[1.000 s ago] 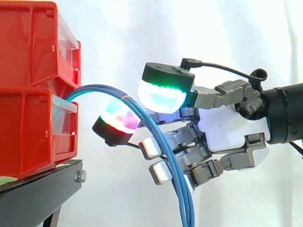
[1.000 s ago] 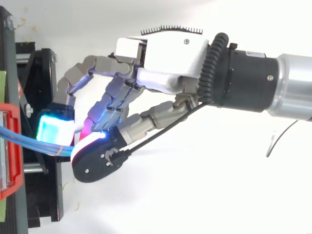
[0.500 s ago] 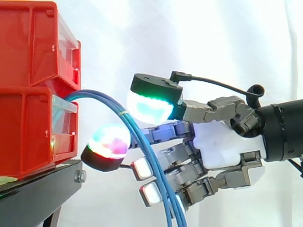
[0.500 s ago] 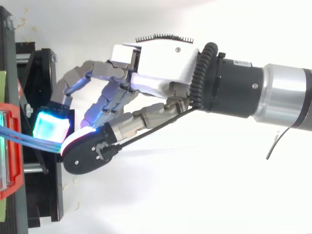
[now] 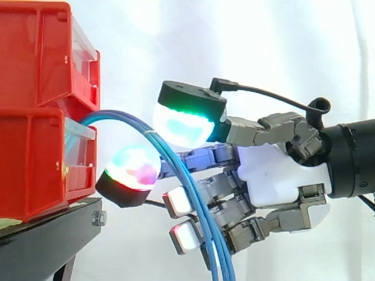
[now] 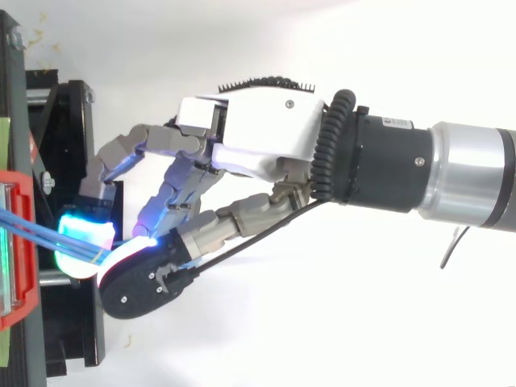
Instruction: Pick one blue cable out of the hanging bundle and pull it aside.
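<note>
Grasping step: hand (image 5: 275,175) curled round the blue cable bundle (image 5: 120,114) just off the front edge of the lower red bin (image 5: 35,164), pads (image 5: 181,123) bracketing several strands. Next, probably: isolate one strand, then draw it aside.

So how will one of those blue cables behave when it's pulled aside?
Likely floppy: the blue cables sag in an arc from the red bin and hang down. Probably light; being bunched together, one may drag neighbours along when the hand pulls.

Side view looks level, top view down, both close on the hand (image 5: 275,175) and red bins (image 5: 35,158).
</note>
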Robot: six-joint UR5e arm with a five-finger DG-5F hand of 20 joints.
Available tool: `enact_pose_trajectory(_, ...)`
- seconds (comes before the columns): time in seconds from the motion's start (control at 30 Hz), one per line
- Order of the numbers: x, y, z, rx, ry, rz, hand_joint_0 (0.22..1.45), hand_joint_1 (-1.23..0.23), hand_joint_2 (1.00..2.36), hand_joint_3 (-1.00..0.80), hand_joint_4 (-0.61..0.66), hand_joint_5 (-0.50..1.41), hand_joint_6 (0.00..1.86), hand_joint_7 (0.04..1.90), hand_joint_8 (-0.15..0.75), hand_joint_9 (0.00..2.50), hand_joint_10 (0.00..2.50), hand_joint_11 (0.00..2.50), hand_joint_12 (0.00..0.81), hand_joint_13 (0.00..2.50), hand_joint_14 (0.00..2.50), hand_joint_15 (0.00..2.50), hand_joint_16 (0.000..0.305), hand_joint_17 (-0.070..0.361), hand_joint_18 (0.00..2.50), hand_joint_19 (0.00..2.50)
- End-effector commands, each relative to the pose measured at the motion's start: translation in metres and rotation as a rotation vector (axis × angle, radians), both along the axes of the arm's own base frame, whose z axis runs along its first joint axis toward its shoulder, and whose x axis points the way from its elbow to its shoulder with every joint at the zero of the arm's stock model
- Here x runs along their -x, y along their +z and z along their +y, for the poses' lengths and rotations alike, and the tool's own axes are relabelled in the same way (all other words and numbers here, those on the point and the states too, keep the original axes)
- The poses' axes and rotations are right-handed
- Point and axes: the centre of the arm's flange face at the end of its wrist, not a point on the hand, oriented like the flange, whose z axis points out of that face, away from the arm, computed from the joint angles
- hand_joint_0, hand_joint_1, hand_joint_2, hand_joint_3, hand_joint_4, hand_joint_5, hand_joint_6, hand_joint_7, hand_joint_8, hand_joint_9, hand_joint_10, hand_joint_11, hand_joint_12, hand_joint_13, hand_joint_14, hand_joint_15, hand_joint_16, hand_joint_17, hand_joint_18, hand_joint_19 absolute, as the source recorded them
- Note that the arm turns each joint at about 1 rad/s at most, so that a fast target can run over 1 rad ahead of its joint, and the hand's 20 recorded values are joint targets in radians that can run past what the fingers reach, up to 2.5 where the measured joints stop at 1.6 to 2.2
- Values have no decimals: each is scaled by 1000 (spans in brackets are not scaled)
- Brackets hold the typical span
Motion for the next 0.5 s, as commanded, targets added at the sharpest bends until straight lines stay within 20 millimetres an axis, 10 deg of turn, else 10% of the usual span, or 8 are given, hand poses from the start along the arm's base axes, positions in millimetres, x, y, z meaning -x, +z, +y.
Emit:
enact_pose_trajectory(0.0, -1, 3, 4, 0, 5, -2, 547, -694, 1007, -392, 2, -99, 821, 755, 254, 1155, 23, 575, 364, 983, 23, 599, 50, 113, 862, 773)
enact_pose_trajectory(0.47, 0, 23, 5, 10, 6, 35, 518, -701, 1000, -500, 27, -92, 830, 741, 264, 1189, 22, 579, 373, 1005, 24, 591, 52, 116, 885, 759)
